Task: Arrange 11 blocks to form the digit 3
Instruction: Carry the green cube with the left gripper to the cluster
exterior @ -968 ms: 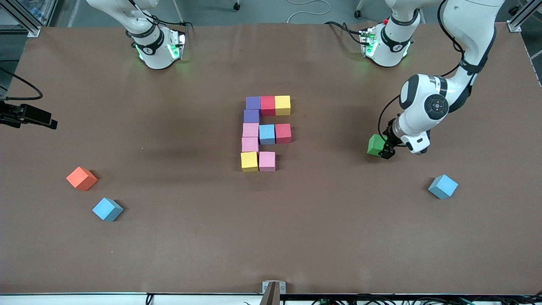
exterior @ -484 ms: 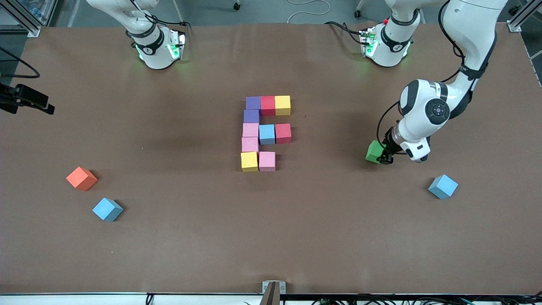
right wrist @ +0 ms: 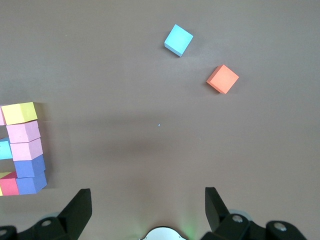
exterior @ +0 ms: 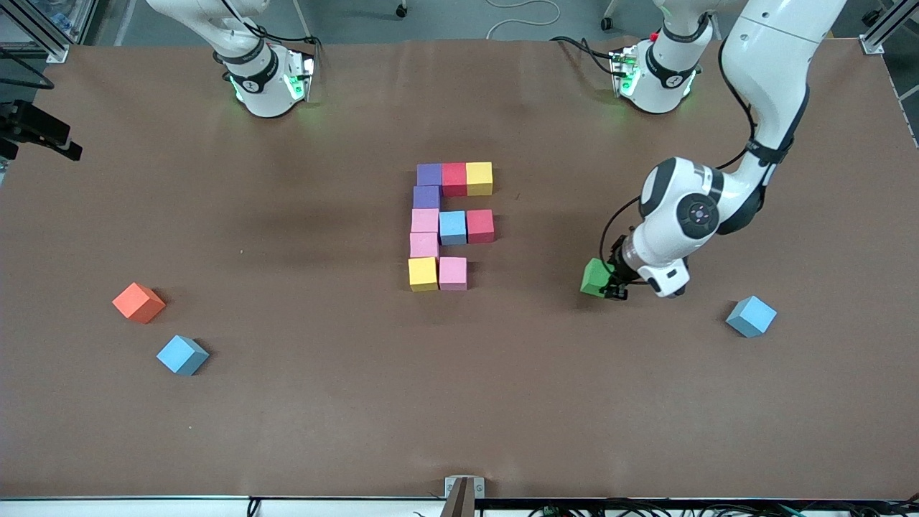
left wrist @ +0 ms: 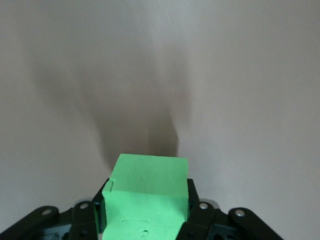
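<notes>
My left gripper (exterior: 607, 285) is shut on the green block (exterior: 594, 277), held just above the table between the block figure and the left arm's end. In the left wrist view the green block (left wrist: 146, 190) fills the gap between the fingers (left wrist: 194, 200) of my left gripper (left wrist: 145, 202). Several blocks touch at mid-table: a purple (exterior: 429, 174), red (exterior: 454, 179), yellow (exterior: 479, 178) bar, a column down to a yellow block (exterior: 423, 273), a light blue (exterior: 452, 227) and red (exterior: 479, 225) middle bar, and a pink block (exterior: 453, 273). My right gripper (right wrist: 147, 207) hangs open and empty high above the table.
An orange cube (exterior: 138, 302) and a light blue cube (exterior: 182, 355) lie loose toward the right arm's end, nearer the front camera. Another light blue cube (exterior: 751, 316) lies toward the left arm's end, close to the left gripper. Both arm bases stand farthest from the front camera.
The left gripper closed on the green block and carried it toward the block figure and nearer the front camera. The blocks on the table have not moved.
</notes>
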